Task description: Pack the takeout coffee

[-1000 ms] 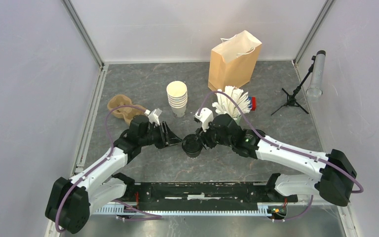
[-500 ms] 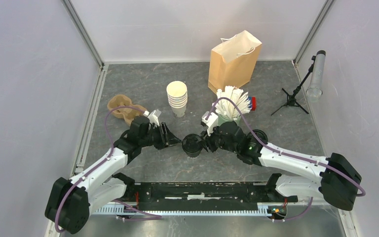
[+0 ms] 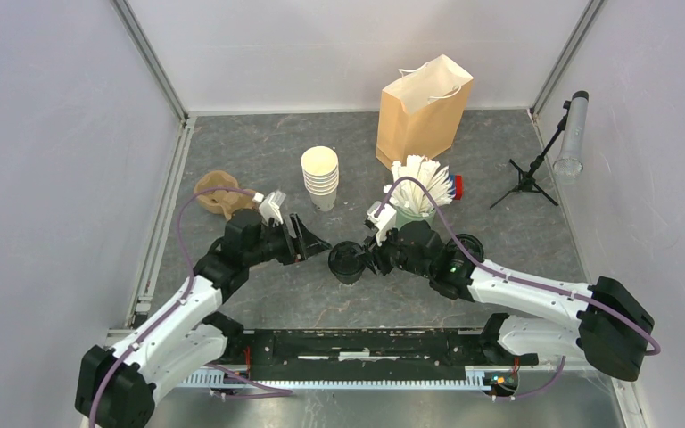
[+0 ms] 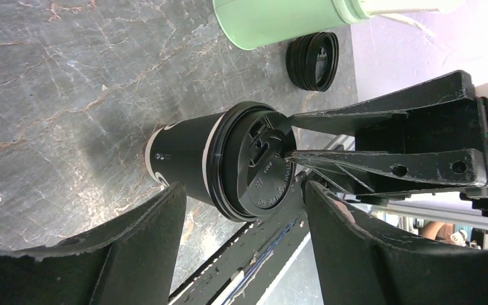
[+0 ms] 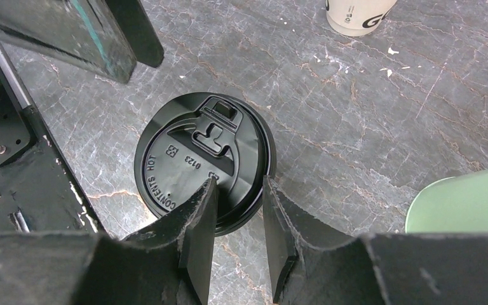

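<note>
One takeout coffee cup [image 3: 348, 262] with a round black lid [image 5: 197, 152] stands upright near the table's middle. Its side looks dark with a white band in the left wrist view [image 4: 184, 159]. My right gripper [image 3: 373, 259] comes down on it from the right. Its narrow fingers straddle the lid's rim [image 5: 238, 184], one tip on the lid top and one outside the rim. My left gripper [image 3: 315, 242] is open and empty, just left of the cup and apart from it [image 4: 244, 194]. A second lidded cup is out of view. The brown paper bag [image 3: 424, 111] stands upright at the back.
A stack of lidless cream cups [image 3: 320, 176] stands behind the cup. A green cup of white sticks [image 3: 417, 192] and a stack of loose black lids [image 3: 468, 245] are by my right arm. A brown cup carrier [image 3: 217, 192] lies at the left, a small tripod [image 3: 529, 178] at the right.
My left gripper has risen a little, just left of the cup, with its jaws open. My right gripper has shifted slightly and stays at the lid's rim.
</note>
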Controlling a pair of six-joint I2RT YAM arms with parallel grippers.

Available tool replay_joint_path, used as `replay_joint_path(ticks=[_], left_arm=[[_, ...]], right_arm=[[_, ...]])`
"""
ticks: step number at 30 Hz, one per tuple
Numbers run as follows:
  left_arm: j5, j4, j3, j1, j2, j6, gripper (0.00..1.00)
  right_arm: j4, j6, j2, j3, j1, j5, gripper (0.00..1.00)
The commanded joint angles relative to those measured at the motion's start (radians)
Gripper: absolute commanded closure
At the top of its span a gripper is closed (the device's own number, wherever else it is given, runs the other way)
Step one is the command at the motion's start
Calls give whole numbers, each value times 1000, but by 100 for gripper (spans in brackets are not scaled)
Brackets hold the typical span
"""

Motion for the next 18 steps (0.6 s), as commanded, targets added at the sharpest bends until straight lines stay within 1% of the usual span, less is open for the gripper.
replay_joint_path(ticks=[1, 4, 7, 13, 18], left_arm=[[24, 60, 21, -38, 53, 21, 24], [-3, 80, 30, -90, 119, 30, 26], [-33, 83, 59, -133, 177, 48, 32], [-96, 44, 95, -152, 237, 86, 41], [-161, -7, 89, -165, 252, 106, 47]], right_arm=[[-85, 3, 10, -32, -2, -16, 62], [-80, 3, 15, -33, -3, -22, 62], [-80, 5, 14, -33, -2, -24, 62], [-70, 5, -2, -55, -3, -22, 65], [-44, 17, -8, -95, -8, -34, 66]])
